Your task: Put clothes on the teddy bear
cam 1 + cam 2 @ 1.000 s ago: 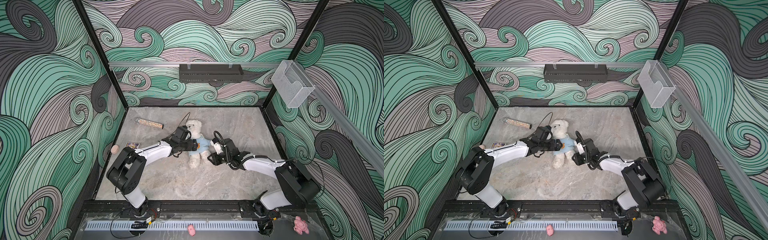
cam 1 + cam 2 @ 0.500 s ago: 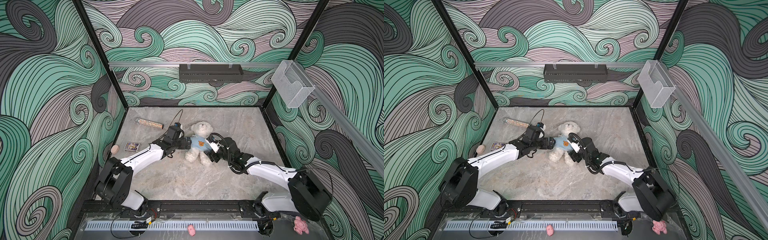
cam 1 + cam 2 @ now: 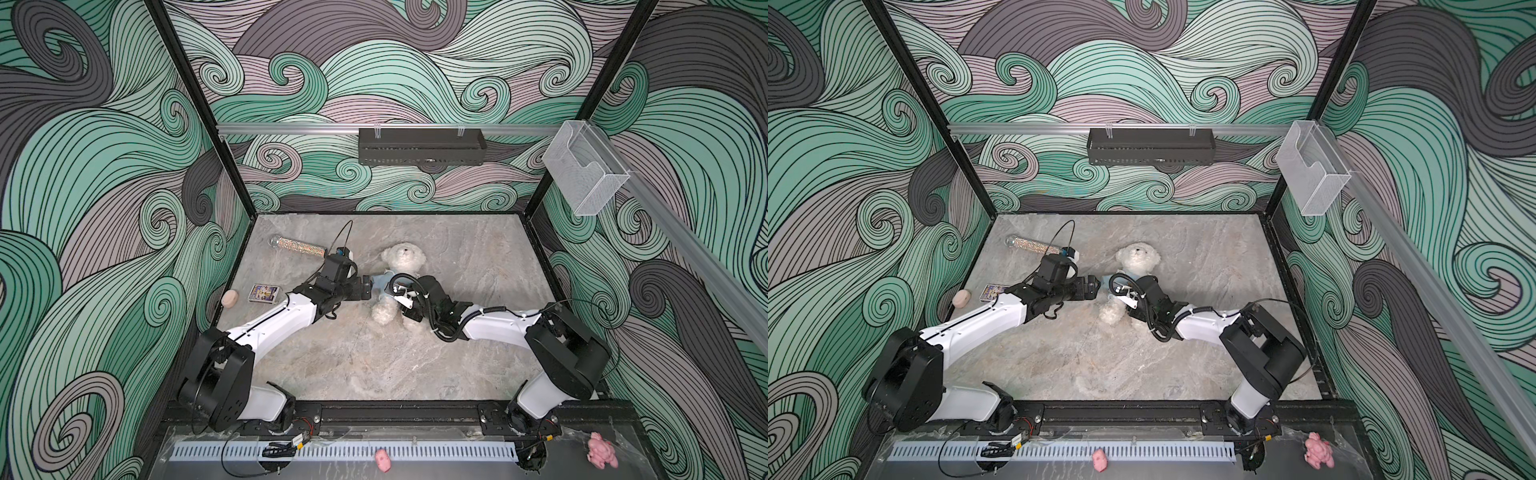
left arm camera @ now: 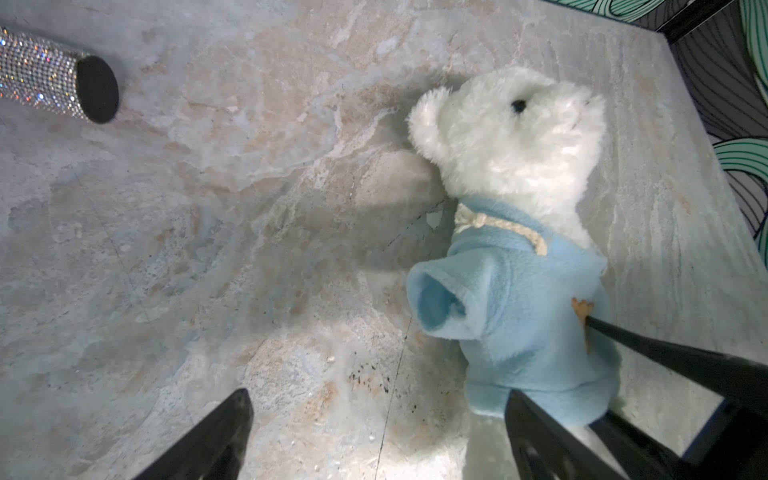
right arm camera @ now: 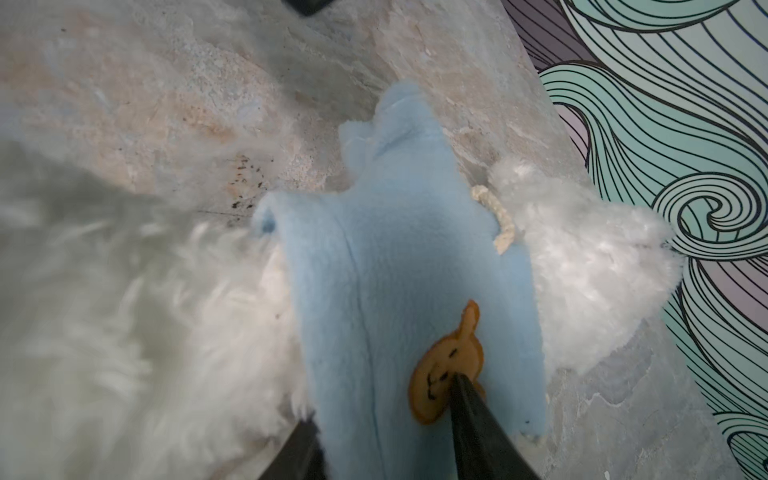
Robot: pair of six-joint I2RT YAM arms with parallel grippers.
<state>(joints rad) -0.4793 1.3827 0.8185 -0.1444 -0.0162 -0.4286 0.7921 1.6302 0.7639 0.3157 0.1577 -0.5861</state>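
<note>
The teddy bear point(image 3: 403, 259) point(image 3: 1138, 259) lies on its back on the marble table, head point(image 4: 511, 137) toward the back wall. It wears a light blue shirt point(image 4: 519, 299) point(image 5: 395, 270) with an orange patch point(image 5: 446, 365). The sleeve point(image 4: 436, 303) facing my left arm hangs hollow, with no paw showing. My left gripper point(image 3: 368, 289) point(image 3: 1096, 286) point(image 4: 378, 395) stands open beside that sleeve, nothing between its fingers. My right gripper point(image 3: 394, 291) point(image 3: 1121, 293) point(image 5: 380, 401) is over the torso, closing on the shirt, one finger point(image 4: 665, 357) on the patch.
A rhinestone tube point(image 3: 297, 246) point(image 4: 41, 79) lies at the back left. A small card box point(image 3: 263, 293) and a beige round thing point(image 3: 229, 298) sit at the left edge. Two pink plush toys point(image 3: 382, 459) point(image 3: 600, 455) lie in front of the arm bases.
My right gripper has come from the bear's side onto its torso, and is closing on the shirt. My left gripper has drawn back a little from the bear's shoulder, still open.
</note>
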